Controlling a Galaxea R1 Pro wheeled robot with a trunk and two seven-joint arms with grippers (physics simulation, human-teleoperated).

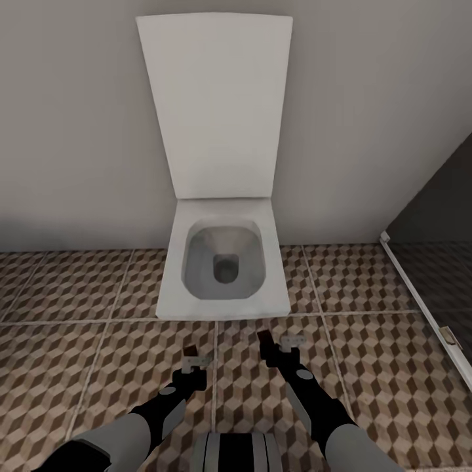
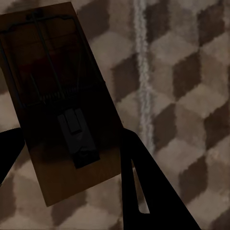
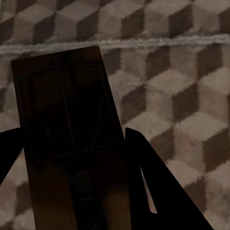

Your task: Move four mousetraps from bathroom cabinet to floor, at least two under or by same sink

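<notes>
Both arms reach forward low over the bathroom floor [image 1: 78,354], which is tiled in a brown and beige cube pattern. My left gripper [image 1: 195,360] is shut on a mousetrap [image 1: 190,351], a small dark-brown plate. In the left wrist view that mousetrap [image 2: 62,100] lies between the dark fingers [image 2: 143,182], with its wire spring showing. My right gripper [image 1: 274,349] is shut on a second mousetrap [image 1: 265,339]. The right wrist view shows this mousetrap [image 3: 67,143] clamped between the fingers [image 3: 143,182] above the tiles. The cabinet and the sink are out of view.
A white square toilet [image 1: 223,262] with its lid raised stands straight ahead against the pale wall. At the right, a dark glass partition with a white bottom rail [image 1: 419,295] runs diagonally. My base [image 1: 236,452] shows at the bottom edge.
</notes>
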